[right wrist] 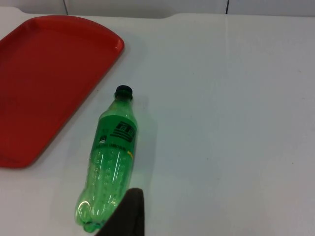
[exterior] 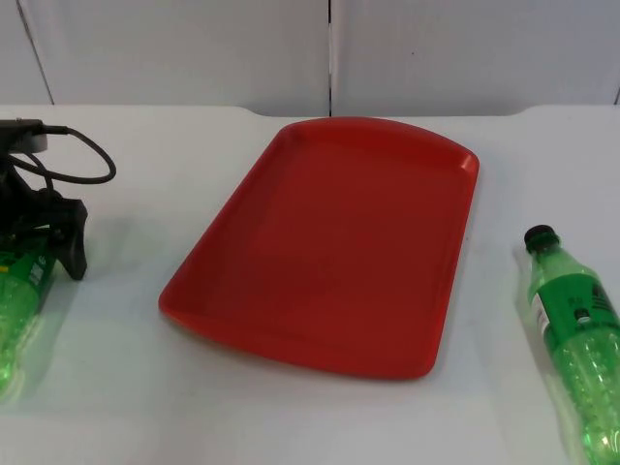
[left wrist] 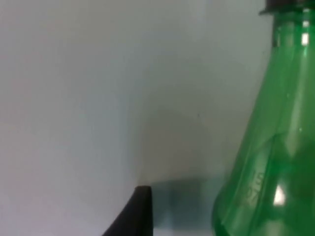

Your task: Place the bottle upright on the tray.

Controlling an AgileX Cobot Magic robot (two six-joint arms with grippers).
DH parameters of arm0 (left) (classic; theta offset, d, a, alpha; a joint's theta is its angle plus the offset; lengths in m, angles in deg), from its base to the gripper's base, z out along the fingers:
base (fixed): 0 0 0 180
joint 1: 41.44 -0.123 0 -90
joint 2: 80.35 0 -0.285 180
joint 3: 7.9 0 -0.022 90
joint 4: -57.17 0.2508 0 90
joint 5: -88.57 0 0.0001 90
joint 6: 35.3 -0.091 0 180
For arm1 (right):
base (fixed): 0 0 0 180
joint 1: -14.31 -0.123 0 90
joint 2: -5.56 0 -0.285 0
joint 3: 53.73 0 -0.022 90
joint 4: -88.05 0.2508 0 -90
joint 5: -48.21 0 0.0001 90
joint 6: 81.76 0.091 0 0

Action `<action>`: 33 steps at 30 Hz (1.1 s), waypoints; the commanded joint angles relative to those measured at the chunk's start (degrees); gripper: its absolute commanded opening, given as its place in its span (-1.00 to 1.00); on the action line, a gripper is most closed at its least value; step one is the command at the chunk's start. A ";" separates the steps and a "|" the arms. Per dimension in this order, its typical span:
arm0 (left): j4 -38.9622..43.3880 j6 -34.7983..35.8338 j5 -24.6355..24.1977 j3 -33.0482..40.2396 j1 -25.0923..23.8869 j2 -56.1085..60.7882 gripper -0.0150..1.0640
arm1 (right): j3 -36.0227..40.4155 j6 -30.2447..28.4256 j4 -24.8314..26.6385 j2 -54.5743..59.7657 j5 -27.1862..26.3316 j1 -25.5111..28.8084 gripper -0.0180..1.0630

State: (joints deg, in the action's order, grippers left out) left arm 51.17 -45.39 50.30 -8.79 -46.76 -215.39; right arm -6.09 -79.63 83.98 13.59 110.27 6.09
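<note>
At the table's left edge the left gripper (exterior: 44, 247) sits low over the white table top (exterior: 116, 387), its black fingers straddling the upper part of a green bottle (exterior: 17, 310) that lies on its side there; whether the fingers press on the plastic or merely stand beside it I cannot tell. From the left wrist view one black fingertip (left wrist: 135, 214) stands just beside the green bottle's sloping shoulder (left wrist: 266, 167), with a strip of bare table between them, and the bottle's dark cap shows at the far end of the neck. Beyond this gripper, towards the middle of the table, lies the red tray (exterior: 329, 242), flat, with nothing on it, its far end near the grey partition wall (exterior: 194, 48). On the other side of the tray a second green bottle (exterior: 576, 339) lies on its side on the table, black cap pointing towards the wall, near the tray's right rim but not touching it. The right wrist view looks down on this second bottle (right wrist: 110, 167), with a black fingertip (right wrist: 128, 216) just beside its base and the tray (right wrist: 44, 83) off to one side; the state of the right gripper cannot be told.
</note>
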 commanded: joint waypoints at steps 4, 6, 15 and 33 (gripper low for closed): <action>-0.84 0.13 0.37 0.06 -0.06 -1.51 0.94 | 0.01 0.00 0.30 -0.25 -0.36 0.23 0.98; -0.96 0.13 0.13 0.06 -0.06 -1.51 0.91 | 0.01 0.00 0.30 -0.25 -0.36 0.23 0.98; -0.96 0.13 -1.53 0.06 -0.06 -1.51 0.28 | 0.01 0.00 0.30 -0.25 -0.36 0.23 0.98; -0.62 0.03 -3.07 0.06 -0.06 -0.69 -0.98 | 0.01 0.00 0.30 -0.25 -0.36 0.23 0.98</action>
State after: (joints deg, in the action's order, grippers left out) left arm 51.67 -45.50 49.49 -9.11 -46.95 -215.66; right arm -6.09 -79.63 83.98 13.59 110.27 6.09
